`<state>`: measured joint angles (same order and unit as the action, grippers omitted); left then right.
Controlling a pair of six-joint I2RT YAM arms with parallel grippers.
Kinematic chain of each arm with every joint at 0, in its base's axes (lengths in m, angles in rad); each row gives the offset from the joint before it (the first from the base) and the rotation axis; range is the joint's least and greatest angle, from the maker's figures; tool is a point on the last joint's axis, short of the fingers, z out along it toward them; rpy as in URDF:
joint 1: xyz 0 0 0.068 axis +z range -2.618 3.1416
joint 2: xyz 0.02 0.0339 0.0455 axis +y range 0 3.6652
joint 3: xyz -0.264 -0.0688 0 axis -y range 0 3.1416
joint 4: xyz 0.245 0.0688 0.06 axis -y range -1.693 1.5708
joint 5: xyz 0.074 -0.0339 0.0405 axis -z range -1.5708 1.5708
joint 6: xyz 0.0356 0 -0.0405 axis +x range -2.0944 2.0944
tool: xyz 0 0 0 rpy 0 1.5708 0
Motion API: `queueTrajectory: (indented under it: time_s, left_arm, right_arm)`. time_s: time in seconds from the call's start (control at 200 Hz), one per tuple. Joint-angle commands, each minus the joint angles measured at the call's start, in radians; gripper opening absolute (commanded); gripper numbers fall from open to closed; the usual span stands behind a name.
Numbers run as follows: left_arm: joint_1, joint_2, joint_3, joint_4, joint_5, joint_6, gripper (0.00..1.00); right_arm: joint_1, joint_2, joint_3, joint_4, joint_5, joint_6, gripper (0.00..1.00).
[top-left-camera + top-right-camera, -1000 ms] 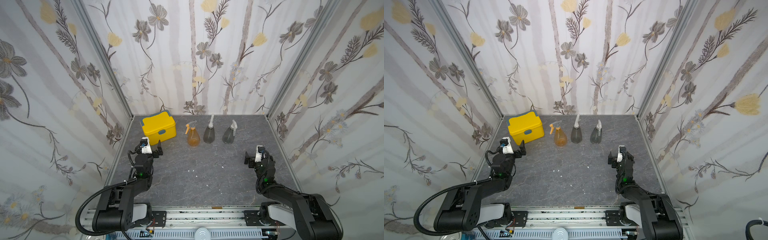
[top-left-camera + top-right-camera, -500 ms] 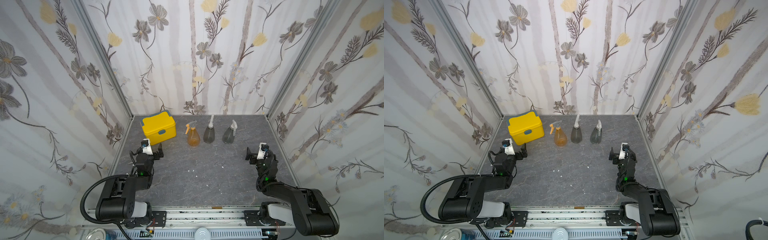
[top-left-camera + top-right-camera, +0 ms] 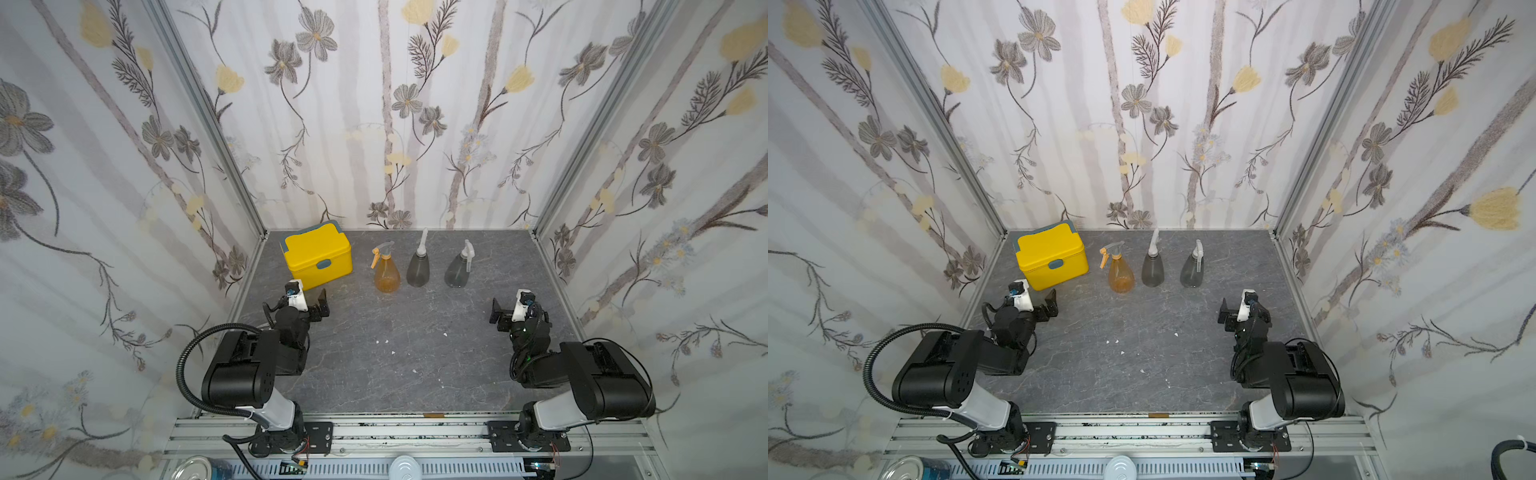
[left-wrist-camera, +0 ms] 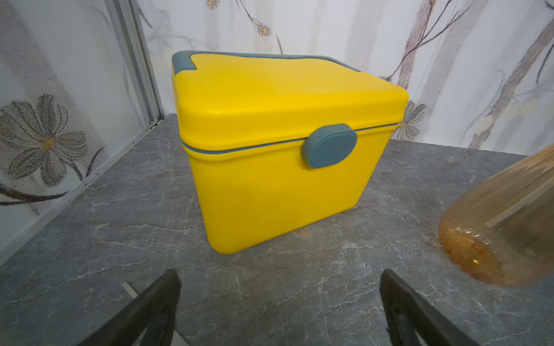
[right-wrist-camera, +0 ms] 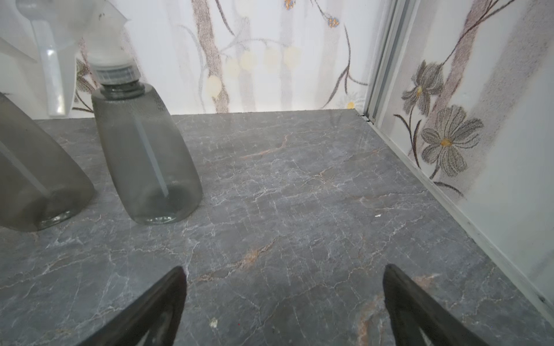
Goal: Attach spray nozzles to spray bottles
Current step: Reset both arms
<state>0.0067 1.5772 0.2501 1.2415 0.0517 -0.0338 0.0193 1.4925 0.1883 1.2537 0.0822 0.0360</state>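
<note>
Three spray bottles stand upright in a row across the upper middle of the frame, and each has a spray nozzle on its neck. The amber bottle (image 3: pixel 387 276) carries the orange-trigger nozzle (image 3: pixel 379 251), the middle grey bottle (image 3: pixel 417 272) one whitish nozzle (image 3: pixel 422 241), and the right-hand grey bottle (image 3: pixel 456 274) the other whitish nozzle (image 3: pixel 467 251). In the right wrist view a dip tube runs down inside the right-hand grey bottle (image 5: pixel 147 167) and its collar (image 5: pixel 115 72) sits on the neck. A little thread shows beneath the collar, so we cannot tell whether it is screwed fully home. We see no loose nozzle on the grey desk (image 3: pixel 395 361), and we judge the task finished or all but finished, with at most a final tightening left. The closed yellow box (image 3: pixel 318 253) sits just left of the amber bottle in the frame. Below the box, the left gripper (image 3: pixel 309 299) rests low with its jaws spread wide and nothing between them. At the right middle of the frame, well apart from the bottles, the right gripper (image 3: pixel 509 309) is equally wide and empty.
</note>
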Motion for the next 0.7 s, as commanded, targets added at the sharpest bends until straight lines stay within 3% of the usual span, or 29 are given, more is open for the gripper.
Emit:
queueTrajectory:
  time_s: [0.0,0.694]
  left_arm:
    - [0.001,0.003,0.006,0.053,-0.010,-0.010,1.00]
    - [0.001,0.003,0.004,0.054,-0.012,-0.009,1.00]
  right_arm:
    - [-0.003,0.014,0.025,0.030,-0.001,0.004,1.00]
    - [-0.004,0.008,0.030,0.008,-0.004,0.000,1.00]
